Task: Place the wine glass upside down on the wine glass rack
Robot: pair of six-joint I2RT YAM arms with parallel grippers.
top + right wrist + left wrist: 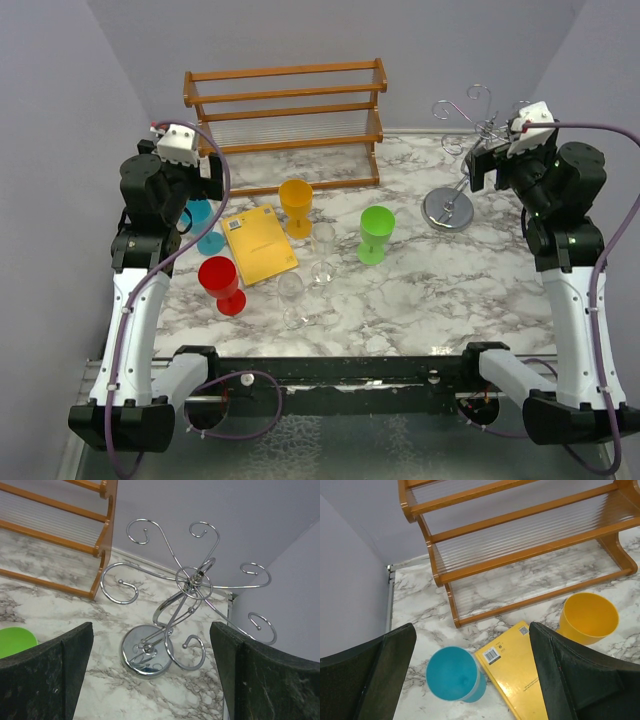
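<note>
Two clear wine glasses (322, 250) (292, 296) stand upright mid-table, neither touched by a gripper. The silver wine glass rack (449, 208) stands at the back right, with nothing hanging from its curled wire arms (192, 579). My right gripper (482, 166) hovers open just above and beside it, the disc base (147, 653) showing between its fingers (150, 680). On the left, my left gripper (203, 184) is open and holds nothing. It hangs over a blue goblet (453, 673), which is seen between its fingers (470, 680).
A wooden slatted shelf (285, 120) runs along the back. A yellow book (258, 243) lies flat among red (222, 284), blue (206, 226), orange (296, 205) and green (376, 233) goblets. Walls close in on both sides.
</note>
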